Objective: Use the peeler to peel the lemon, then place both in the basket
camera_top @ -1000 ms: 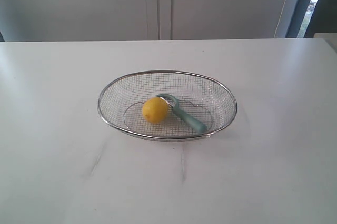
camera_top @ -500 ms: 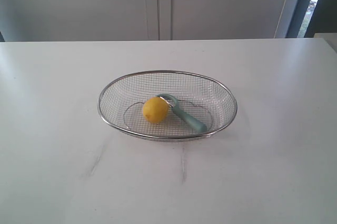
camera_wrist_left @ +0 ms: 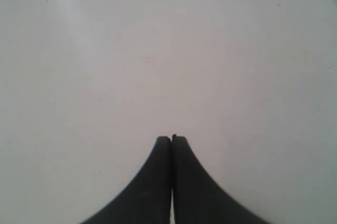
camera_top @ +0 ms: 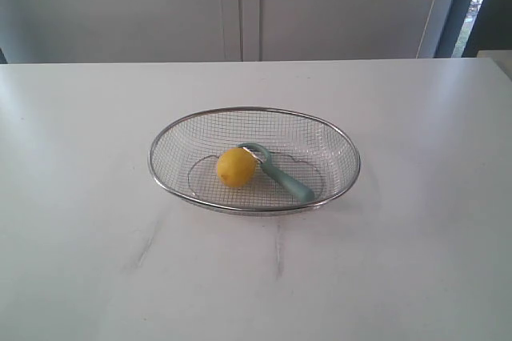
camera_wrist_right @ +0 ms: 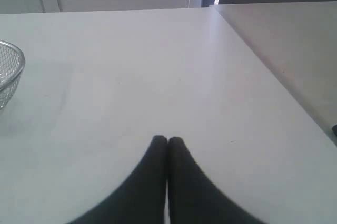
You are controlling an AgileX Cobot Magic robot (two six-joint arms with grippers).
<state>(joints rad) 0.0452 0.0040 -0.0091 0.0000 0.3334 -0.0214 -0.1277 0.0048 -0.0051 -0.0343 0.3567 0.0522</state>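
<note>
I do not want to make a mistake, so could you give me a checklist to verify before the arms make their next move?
1. Lemon inside basket: ok.
2. Peeler inside basket, beside the lemon: ok.
3. Lemon peeled: no.
4. Left gripper shut and holding nothing: ok.
5. Right gripper shut and holding nothing: ok.
6. Both arms away from the basket: ok, neither appears in the exterior view.

Left hand (camera_wrist_left: 171,139) and right hand (camera_wrist_right: 167,140) (both closed tight)
</note>
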